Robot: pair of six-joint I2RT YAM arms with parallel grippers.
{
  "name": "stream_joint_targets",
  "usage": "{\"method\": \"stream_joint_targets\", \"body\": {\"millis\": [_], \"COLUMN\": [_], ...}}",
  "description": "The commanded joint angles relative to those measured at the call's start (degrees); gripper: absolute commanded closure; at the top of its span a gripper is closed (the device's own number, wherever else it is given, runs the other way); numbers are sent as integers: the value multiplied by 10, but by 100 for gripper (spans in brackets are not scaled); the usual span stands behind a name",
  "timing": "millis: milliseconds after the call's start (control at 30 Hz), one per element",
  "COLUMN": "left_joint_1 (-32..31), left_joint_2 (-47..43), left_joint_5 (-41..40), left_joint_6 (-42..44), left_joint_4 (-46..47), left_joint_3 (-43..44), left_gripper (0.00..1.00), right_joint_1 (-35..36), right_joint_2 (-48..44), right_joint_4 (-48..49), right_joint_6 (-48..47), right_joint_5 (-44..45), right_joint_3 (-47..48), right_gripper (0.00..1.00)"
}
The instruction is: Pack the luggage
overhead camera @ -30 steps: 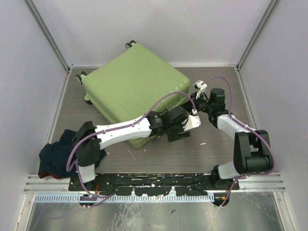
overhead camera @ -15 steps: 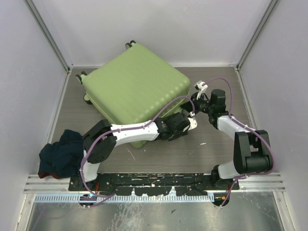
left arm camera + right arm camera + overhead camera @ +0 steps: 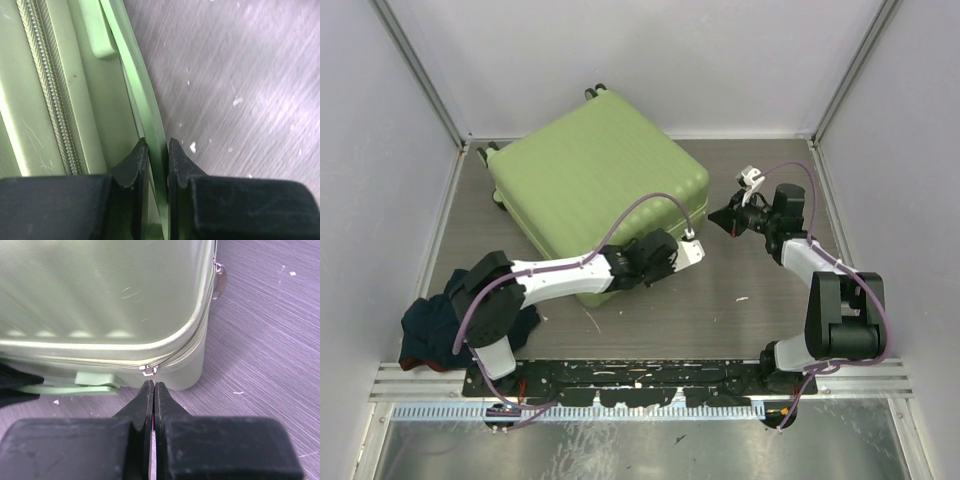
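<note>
Grey desk: luggage (image 3: 590, 190) zipped shut, dark clothes (image 3: 435, 325) unpacked near-left; left claw (image 3: 155, 148) clamps handle (image 3: 143, 95), right claw (image 3: 153, 387) pressed together at zipper (image 3: 146, 371).

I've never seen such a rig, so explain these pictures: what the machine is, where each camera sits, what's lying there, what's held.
The machine is two white-and-black robot arms bolted at the near edge of a grey wood-grain table. The wide picture looks down from above and behind them. The two close-ups come from a camera on each wrist. On the table lie a large light-green ribbed hard-shell suitcase, closed, and a heap of dark blue clothes at the near left. The left tool is clamped on the suitcase's green handle. The right tool is shut, seemingly pinching the small silver zipper pull at a corner.
</note>
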Motion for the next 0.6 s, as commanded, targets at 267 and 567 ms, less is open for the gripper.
{"method": "stream_joint_targets", "body": {"millis": [267,567], "left_joint_1": [18,30], "left_joint_2": [-222,-249], "left_joint_5": [156,229], "left_joint_6": [306,414], "left_joint_4": [-112,-146], "left_joint_3": [-265,-292], "left_gripper": [100,100], "right_joint_1": [-70,-19], "right_joint_2": [-33,36], "right_joint_4": [-71,92], "right_joint_6": [-183,-40], "right_joint_5": [-30,-14], "right_joint_3": [17,65], "right_gripper": [99,99]}}
